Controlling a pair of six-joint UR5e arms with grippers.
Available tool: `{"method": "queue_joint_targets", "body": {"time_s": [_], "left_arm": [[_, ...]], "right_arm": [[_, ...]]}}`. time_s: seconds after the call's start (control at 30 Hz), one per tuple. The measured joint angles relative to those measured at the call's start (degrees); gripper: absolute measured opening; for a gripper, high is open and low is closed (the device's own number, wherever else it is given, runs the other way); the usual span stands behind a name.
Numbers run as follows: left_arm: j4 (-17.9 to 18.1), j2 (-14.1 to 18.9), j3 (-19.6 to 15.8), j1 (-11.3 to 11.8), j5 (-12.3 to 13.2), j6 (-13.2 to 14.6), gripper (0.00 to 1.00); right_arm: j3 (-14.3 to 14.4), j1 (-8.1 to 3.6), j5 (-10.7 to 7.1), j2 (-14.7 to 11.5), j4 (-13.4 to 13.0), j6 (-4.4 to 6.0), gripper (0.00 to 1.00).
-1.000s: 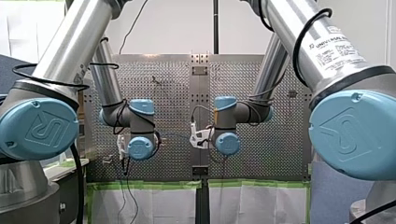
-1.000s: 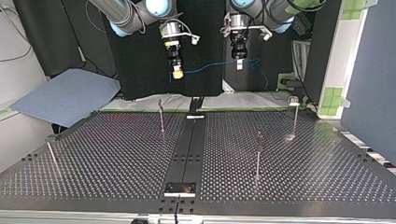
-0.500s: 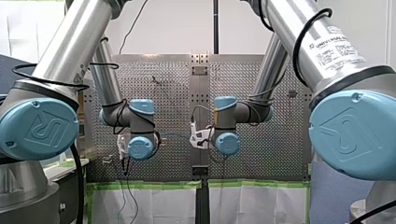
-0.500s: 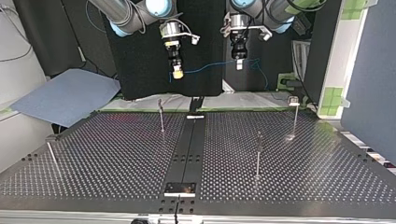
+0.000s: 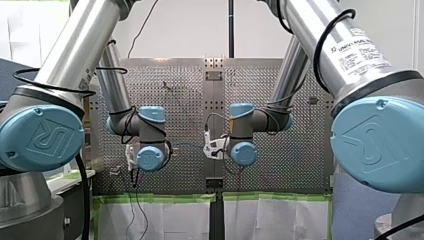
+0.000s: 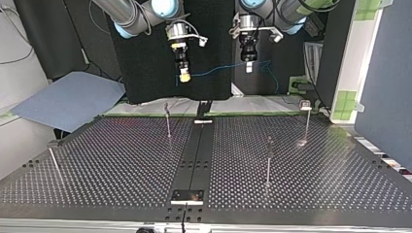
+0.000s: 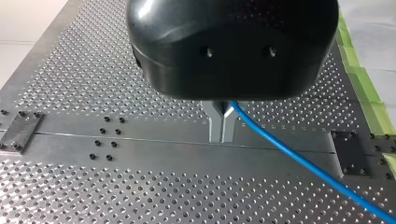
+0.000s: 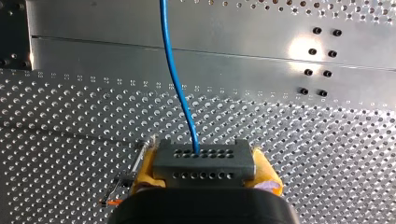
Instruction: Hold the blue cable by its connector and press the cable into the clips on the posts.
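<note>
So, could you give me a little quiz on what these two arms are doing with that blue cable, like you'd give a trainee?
1. True or false: the blue cable is already pressed into a clip on a post.
2. What does my right end effector grip between its yellow pads? A. the grey connector B. a post C. nothing
3. Fill in: my left end effector has its metal fingers shut on the blue ____.
Key: 1 false, the cable hangs in the air between the two end effectors; 2 A; 3 cable.
</note>
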Motion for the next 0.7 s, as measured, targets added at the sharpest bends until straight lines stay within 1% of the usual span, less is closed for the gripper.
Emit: {"method": "queue_joint_targets", "body": {"time_s": [0.33, 0.4, 0.5, 0.6, 0.7], "left_arm": [[0.03, -0.03, -0.01, -0.03, -0.02, 0.04, 0.00], [0.30, -0.30, -0.05, -0.30, -0.29, 0.31, 0.00], [1.37, -1.43, -0.07, -1.43, -1.44, 1.44, 0.00], [2.01, -2.99, -0.07, -2.77, -2.99, 2.99, 0.00], [2.21, -4.45, -0.08, -3.37, -4.55, 4.77, 0.00]], "right_arm": [[-0.11, -0.12, 0.11, 0.11, 0.10, 0.10, 0.00], [-0.73, -0.74, 0.75, 0.74, 0.73, 0.35, 0.00], [-2.22, -1.65, 1.94, 2.24, 2.22, 0.54, 0.00], [-3.49, -1.99, 2.44, 3.99, 3.97, 0.59, 0.00], [-3.95, -2.08, 2.59, 5.74, 5.73, 0.61, 0.00]]}}
